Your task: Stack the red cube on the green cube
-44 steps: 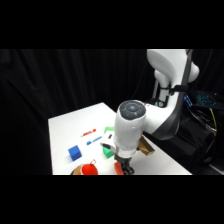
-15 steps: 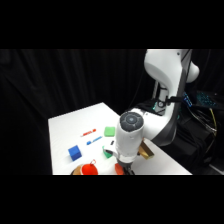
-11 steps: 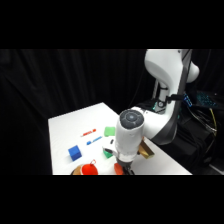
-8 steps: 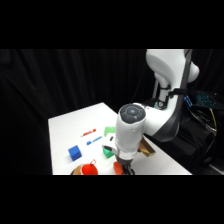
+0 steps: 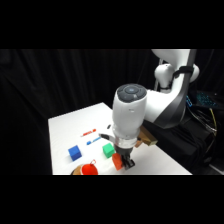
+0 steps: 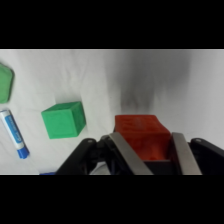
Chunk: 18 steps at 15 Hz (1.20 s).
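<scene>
The red cube (image 6: 139, 129) sits between my gripper's (image 6: 146, 142) two metal fingers (image 6: 124, 152), which press on its two sides; the gripper is shut on it. From the side, the gripper (image 5: 123, 161) holds the red cube (image 5: 117, 160) slightly above the table near the front edge. The green cube (image 5: 108, 149) rests on the table just behind and left of it, apart from it. In the wrist view the green cube (image 6: 63, 119) lies to the left of the held cube, with a strip of bare table between them.
A blue cube (image 5: 75, 153) and a round red bowl-like thing (image 5: 89, 170) sit left of the gripper. A red marker (image 5: 89, 133) and a blue marker (image 6: 14, 134) lie behind. A brown object (image 5: 147, 138) sits at the right. Another green thing (image 6: 4, 82) shows at the wrist view's left edge.
The arm dipped toward the table about a second ago and has since risen. The red cube now sits higher in the side view, held in the gripper.
</scene>
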Motion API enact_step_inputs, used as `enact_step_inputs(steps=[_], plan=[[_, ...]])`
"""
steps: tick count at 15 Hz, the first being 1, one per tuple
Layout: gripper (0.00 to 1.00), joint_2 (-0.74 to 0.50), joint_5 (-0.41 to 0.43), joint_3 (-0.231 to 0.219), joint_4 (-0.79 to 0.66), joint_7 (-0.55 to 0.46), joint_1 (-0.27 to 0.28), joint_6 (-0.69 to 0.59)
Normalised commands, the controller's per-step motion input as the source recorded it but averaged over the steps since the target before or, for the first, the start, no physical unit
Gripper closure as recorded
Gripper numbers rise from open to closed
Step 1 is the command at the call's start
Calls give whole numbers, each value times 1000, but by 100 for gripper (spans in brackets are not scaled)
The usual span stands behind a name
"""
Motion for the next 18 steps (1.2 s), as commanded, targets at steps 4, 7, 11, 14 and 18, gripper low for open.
enact_step_inputs(steps=[4, 7, 11, 14, 18], plan=[[74, -199, 21, 78, -112, -254, -229, -59], [74, -226, 52, 59, -148, -280, -231, -26], [74, -246, 83, 52, -168, -266, -196, -27], [74, -208, 112, 58, -148, -251, -156, -28], [74, -144, 134, 71, -123, -220, -114, -10]])
